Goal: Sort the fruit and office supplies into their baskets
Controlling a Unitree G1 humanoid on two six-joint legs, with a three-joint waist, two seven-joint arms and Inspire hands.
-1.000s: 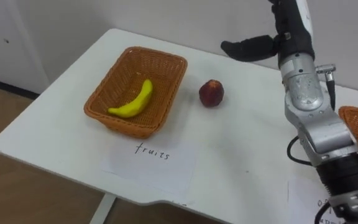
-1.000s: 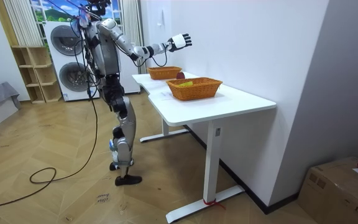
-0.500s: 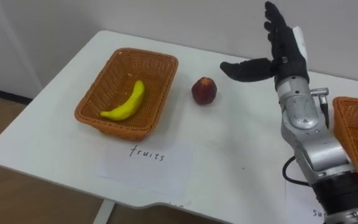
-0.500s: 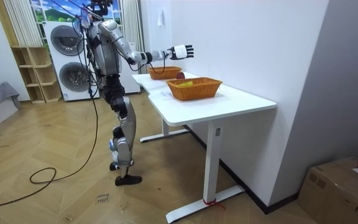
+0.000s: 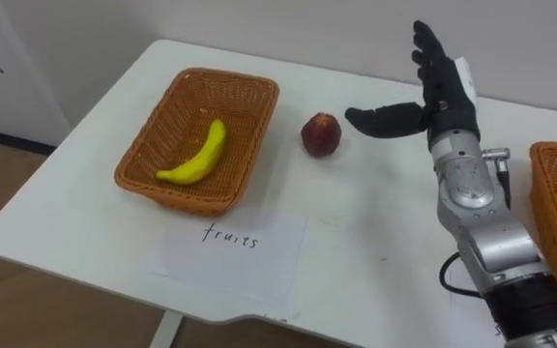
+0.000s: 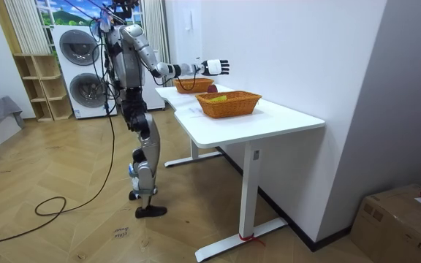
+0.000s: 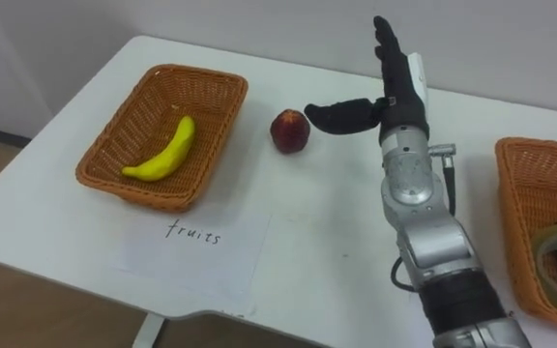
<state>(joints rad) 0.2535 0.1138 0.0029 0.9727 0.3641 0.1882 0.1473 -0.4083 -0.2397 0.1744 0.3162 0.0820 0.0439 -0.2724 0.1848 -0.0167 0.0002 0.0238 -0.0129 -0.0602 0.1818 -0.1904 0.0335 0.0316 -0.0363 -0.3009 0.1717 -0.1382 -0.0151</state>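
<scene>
On the desk (image 5: 356,242), a red apple (image 5: 321,134) sits just right of the fruit basket (image 5: 222,73) holding a banana (image 5: 198,159). Farther right hovers the right hand (image 5: 448,104), fingers spread.

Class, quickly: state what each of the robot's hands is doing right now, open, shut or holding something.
Right hand: open, holding nothing.
Left hand: cannot be told.
</scene>
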